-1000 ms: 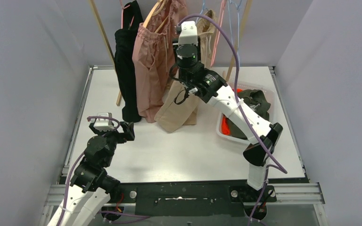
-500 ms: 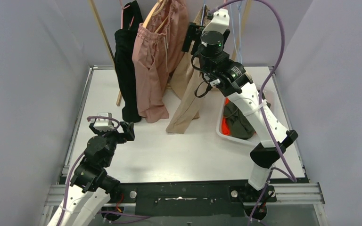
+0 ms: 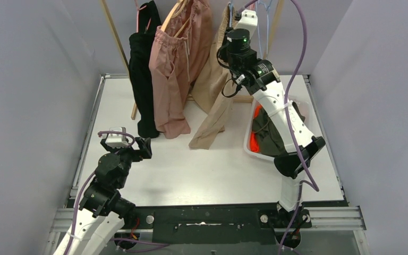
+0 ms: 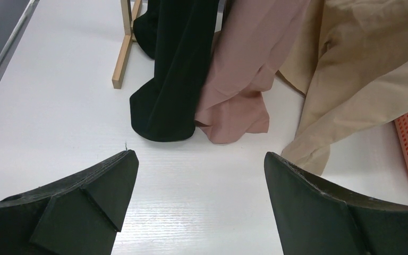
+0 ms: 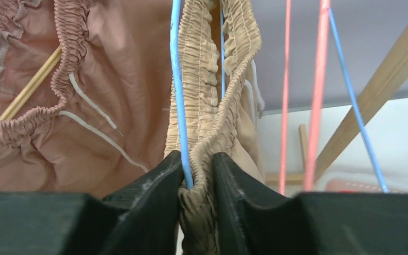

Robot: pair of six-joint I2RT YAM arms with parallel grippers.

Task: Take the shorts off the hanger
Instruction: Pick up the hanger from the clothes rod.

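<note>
Beige shorts (image 3: 213,93) hang on a blue wire hanger (image 5: 176,79) at the back. My right gripper (image 5: 197,164) is raised to the rack and shut on the beige shorts' gathered waistband (image 5: 204,95), with the blue wire pinched in too. Dusty pink shorts (image 3: 172,69) hang on a wooden hanger to its left, and a black garment (image 3: 141,74) hangs left of those. Orange shorts (image 3: 253,142) and dark olive shorts (image 3: 273,135) lie in the white basket (image 3: 248,147). My left gripper (image 4: 199,175) is open and empty, low over the table at near left.
The wooden rack legs (image 3: 112,32) stand at the back on both sides (image 3: 268,40). Empty pink and blue wire hangers (image 5: 319,85) hang right of the beige shorts. Side walls close in the table left and right. A purple cable loops above my right arm.
My right gripper has swung right from beside the pink shorts to the beige waistband. The beige shorts' legs still hang at about the same height. The left arm has not moved.
</note>
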